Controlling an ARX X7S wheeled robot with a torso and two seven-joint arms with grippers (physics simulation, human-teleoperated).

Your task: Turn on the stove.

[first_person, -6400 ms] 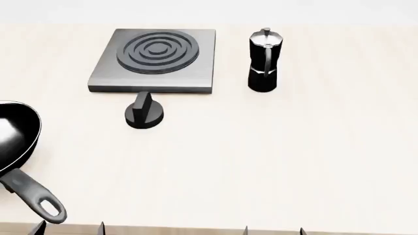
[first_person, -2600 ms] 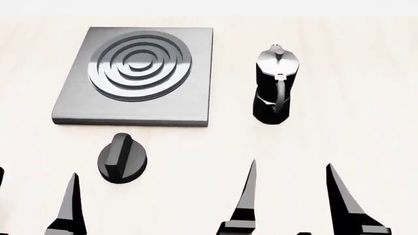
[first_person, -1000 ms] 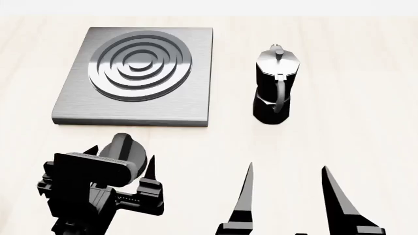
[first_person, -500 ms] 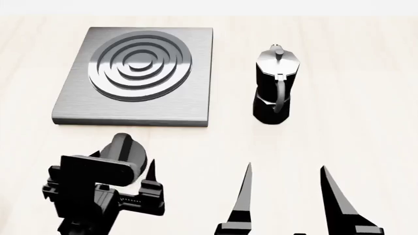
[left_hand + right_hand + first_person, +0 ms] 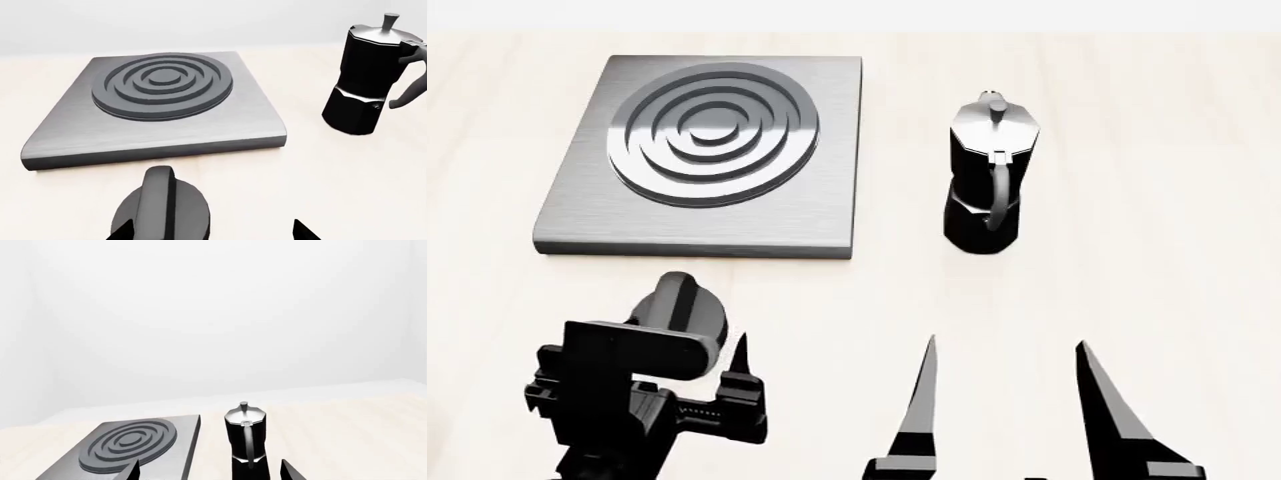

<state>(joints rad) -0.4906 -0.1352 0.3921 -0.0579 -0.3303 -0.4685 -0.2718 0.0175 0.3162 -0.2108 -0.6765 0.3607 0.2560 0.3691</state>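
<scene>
Bracketing the knob (image 5: 681, 320) at the lower left of the head view, the left gripper (image 5: 681, 375) stands with its jaws wide and not clamped; one fingertip (image 5: 739, 358) shows just right of the knob, the other is hidden behind the wrist housing, and contact cannot be confirmed. In the left wrist view the knob (image 5: 160, 210) fills the lower centre, with finger tips visible at the bottom edge on either side of it. The right gripper (image 5: 1008, 400) sits at the lower right of the head view, jaws wide, holding nothing, well apart from the knob. Task status, as judged: approach complete, grasp and rotation of the knob outstanding; nothing indicates the burner is on. The stove (image 5: 701, 155) plate lies in the upper left of the head view, just above the knob and separate from it. Count: one stove plate, one knob, one moka pot (image 5: 985, 175) right of the plate, two grippers
</scene>
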